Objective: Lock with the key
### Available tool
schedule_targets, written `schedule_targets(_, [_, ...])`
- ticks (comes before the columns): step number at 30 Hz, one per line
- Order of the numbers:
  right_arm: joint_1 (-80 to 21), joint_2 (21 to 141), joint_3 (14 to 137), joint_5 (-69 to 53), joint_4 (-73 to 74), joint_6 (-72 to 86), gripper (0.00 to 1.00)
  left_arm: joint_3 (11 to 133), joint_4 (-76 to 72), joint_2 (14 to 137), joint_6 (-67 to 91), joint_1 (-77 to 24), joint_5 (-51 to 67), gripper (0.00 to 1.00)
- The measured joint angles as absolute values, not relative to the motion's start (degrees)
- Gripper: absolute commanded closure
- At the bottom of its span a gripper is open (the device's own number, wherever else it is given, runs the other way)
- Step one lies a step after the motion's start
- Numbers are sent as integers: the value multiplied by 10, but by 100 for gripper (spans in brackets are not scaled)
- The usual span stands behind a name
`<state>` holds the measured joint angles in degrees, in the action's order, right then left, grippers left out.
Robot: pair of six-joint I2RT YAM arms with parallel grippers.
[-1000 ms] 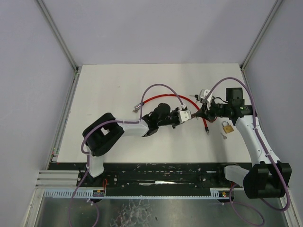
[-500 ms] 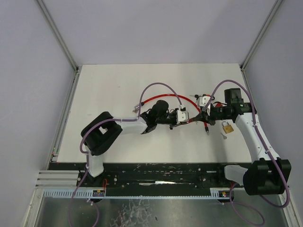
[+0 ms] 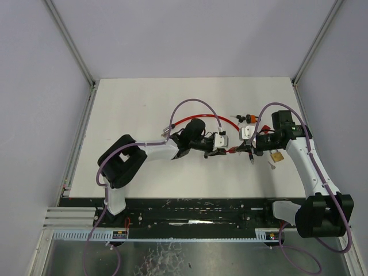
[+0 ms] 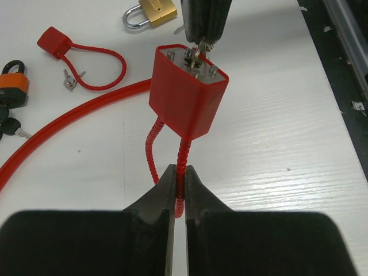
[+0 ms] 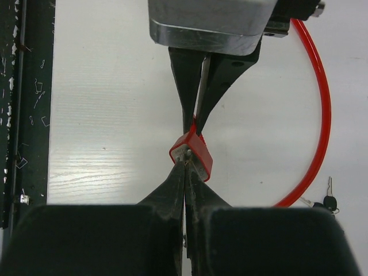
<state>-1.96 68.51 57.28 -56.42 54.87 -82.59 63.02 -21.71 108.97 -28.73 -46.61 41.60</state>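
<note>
The left gripper (image 4: pixel 179 187) was shut tight on the bumpy cord (image 4: pixel 183 152) of the red lock (image 4: pixel 187 95). The right gripper (image 5: pixel 185 167) pinched the key (image 4: pixel 196 53) in the lock, over the table (image 4: pixel 276 149).
</note>
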Motion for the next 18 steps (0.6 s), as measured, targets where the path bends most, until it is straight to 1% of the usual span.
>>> schedule_targets(10, [-16, 672, 573, -560, 560, -846, 100, 667, -142, 1090, -309, -460, 450, 100])
schedule_targets(18, [-15, 672, 573, -563, 563, -855, 100, 670, -130, 1090, -312, -459, 462, 100])
